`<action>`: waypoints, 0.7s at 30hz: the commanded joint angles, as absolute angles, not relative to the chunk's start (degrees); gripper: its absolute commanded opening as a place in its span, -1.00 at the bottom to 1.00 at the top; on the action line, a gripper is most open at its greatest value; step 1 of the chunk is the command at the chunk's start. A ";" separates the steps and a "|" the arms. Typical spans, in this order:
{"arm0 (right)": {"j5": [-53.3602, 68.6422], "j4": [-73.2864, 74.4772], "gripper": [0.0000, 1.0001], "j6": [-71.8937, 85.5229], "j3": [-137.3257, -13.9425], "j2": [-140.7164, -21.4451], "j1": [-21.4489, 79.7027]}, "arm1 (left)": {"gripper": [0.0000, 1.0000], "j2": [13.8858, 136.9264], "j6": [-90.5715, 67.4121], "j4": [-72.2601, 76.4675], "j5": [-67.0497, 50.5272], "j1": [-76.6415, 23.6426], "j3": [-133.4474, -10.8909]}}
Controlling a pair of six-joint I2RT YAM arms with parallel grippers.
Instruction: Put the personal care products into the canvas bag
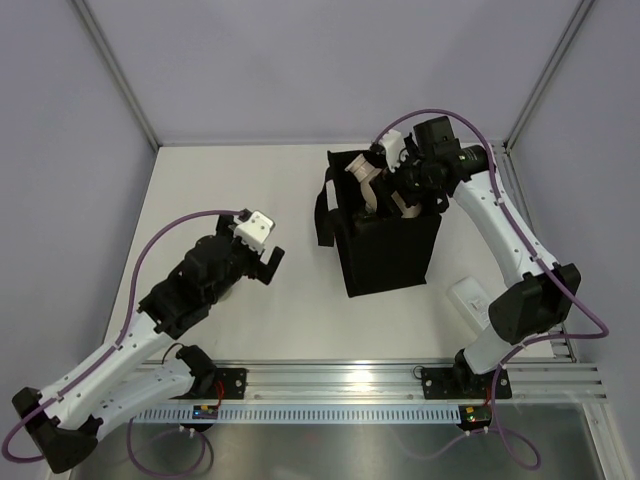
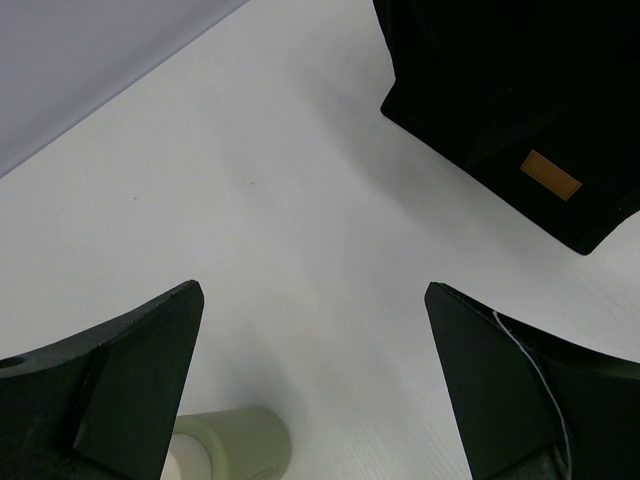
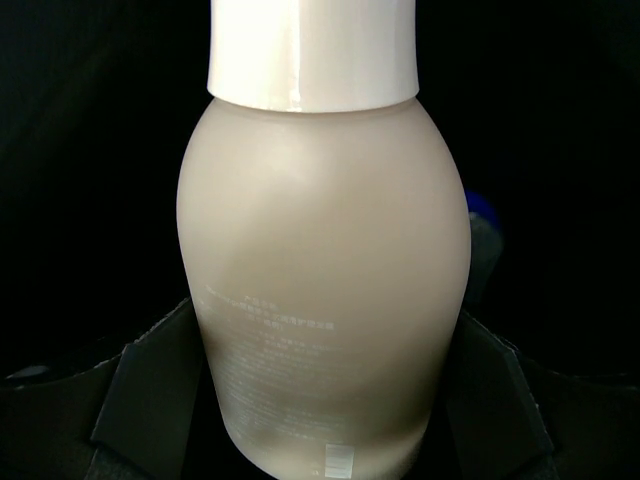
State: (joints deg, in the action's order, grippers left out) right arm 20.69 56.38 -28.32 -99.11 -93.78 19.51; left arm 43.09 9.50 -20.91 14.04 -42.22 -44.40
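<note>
My right hand (image 3: pixel 322 400) is clamped on the pale cream bottle (image 3: pixel 320 260), one finger (image 3: pixel 150 400) on each side of its fat lower half, and the white cap (image 3: pixel 312 50) points away from my wrist. Everything past the bottle is black, which is the inside of the canvas bag (image 1: pixel 385 250). From above, this hand sits right over the bag's open mouth. Off to the right behind the bottle a little bit of something blue (image 3: pixel 482 205) pokes out, too little to say what it is. Back toward my base, well behind this hand, the flat white bottle (image 1: pixel 468 300) lies on the worktop (image 1: pixel 290 320) beside my right arm.

My left hand (image 2: pixel 312 290) is spread wide with nothing between the fingers (image 2: pixel 130 390), hovering over bare worktop. Closest in, low by the left-side finger, there's a beige tub (image 2: pixel 240 440); only part of it shows and I can't tell if the finger touches it. Ahead of this hand and off to the right stands the bag, well apart from the fingertips, with a small tan label (image 2: pixel 550 175) on the side facing me and a black handle (image 1: pixel 322 210) hanging down on my side
</note>
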 commanded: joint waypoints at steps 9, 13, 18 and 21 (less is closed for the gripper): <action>23.65 61.07 -0.84 -35.77 -99.74 -98.14 20.04 | 0.98 41.57 10.20 -18.11 13.54 -42.01 -44.12; 23.03 63.11 -0.84 -34.64 -102.92 -103.35 20.04 | 0.98 41.40 10.20 -18.19 14.06 -42.01 -44.03; 22.06 61.53 -0.76 -32.43 -101.17 -104.06 20.04 | 0.98 41.40 10.28 -17.84 14.06 -42.01 -43.86; 22.06 62.22 -0.61 -32.87 -100.11 -103.62 19.95 | 0.98 41.84 10.28 -17.93 13.80 -42.01 -43.95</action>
State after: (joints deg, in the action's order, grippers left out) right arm 22.72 62.24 -32.86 -99.66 -105.41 19.75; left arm 42.35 9.50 -20.91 13.98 -42.22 -44.38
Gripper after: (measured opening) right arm 0.895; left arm 0.985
